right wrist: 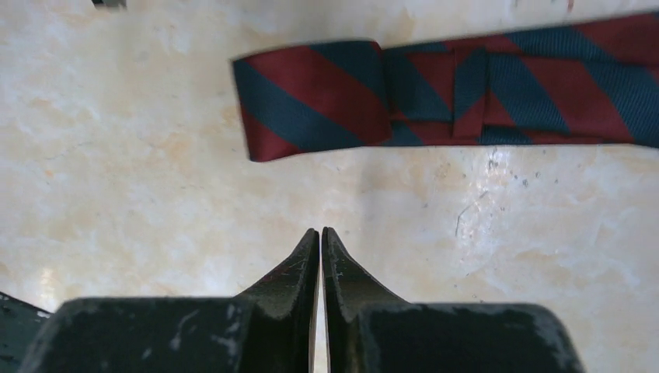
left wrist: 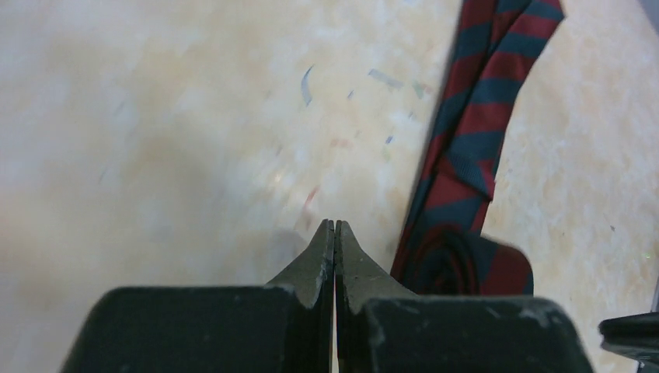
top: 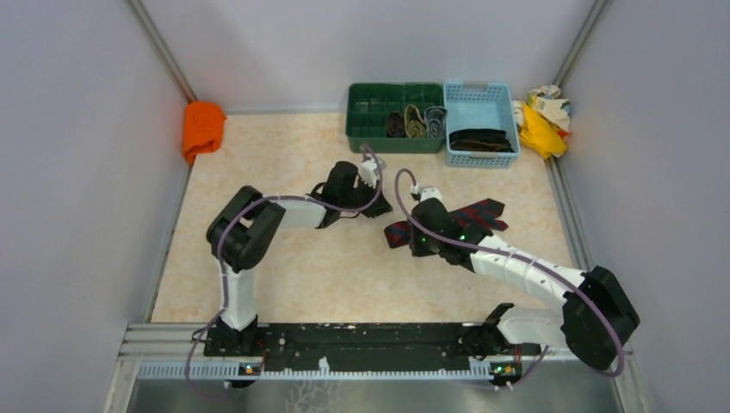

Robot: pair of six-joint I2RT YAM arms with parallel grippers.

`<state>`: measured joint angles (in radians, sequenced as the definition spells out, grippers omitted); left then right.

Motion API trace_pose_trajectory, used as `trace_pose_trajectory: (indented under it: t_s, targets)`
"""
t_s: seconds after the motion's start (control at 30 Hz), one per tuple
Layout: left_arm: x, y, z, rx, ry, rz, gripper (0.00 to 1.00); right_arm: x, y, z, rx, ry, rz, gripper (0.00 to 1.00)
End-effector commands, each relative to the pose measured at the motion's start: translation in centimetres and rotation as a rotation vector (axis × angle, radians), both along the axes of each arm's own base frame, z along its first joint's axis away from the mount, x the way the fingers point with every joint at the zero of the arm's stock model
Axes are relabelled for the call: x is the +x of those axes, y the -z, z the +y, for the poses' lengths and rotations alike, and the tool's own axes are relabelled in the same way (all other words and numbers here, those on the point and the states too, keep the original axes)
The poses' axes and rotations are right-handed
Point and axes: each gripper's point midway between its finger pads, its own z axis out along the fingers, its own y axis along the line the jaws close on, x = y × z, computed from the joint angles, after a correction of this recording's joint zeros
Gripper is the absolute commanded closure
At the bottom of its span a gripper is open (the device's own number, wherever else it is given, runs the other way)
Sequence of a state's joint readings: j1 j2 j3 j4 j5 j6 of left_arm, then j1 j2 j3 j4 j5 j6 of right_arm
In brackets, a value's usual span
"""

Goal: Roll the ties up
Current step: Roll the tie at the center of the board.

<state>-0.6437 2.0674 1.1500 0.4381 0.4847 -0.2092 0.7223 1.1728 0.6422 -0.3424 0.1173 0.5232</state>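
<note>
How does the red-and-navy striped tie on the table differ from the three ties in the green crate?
The striped tie lies mostly stretched out and flat; the rolled ties are tight coils. The striped tie sits on the table; the rolled ties stand side by side in the green crate. The striped tie is red and navy; the rolled ties look dark, olive and grey-blue. All are neckties.

The arms (top: 525,275) show black joints (top: 250,228), white links (top: 239,297), purple cables (top: 399,182) (green wrist lights (top: 462,237)) and black fingers (right wrist: 299,268).
</note>
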Motion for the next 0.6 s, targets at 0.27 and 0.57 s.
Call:
trace_pose_trajectory:
  t_s: [0.27,0.57]
  targets:
    - [0.8,-10.5,21.2,-0.105,-1.111,-0.112,1.0,4.3,-5.9,4.1,-0.326,-0.086,-0.273,0.62]
    - [-0.6,-12.4,24.4,-0.114,-1.174,-0.168,1.0,5.6,-3.9,6.0,-0.48,-0.118,-0.263,0.39]
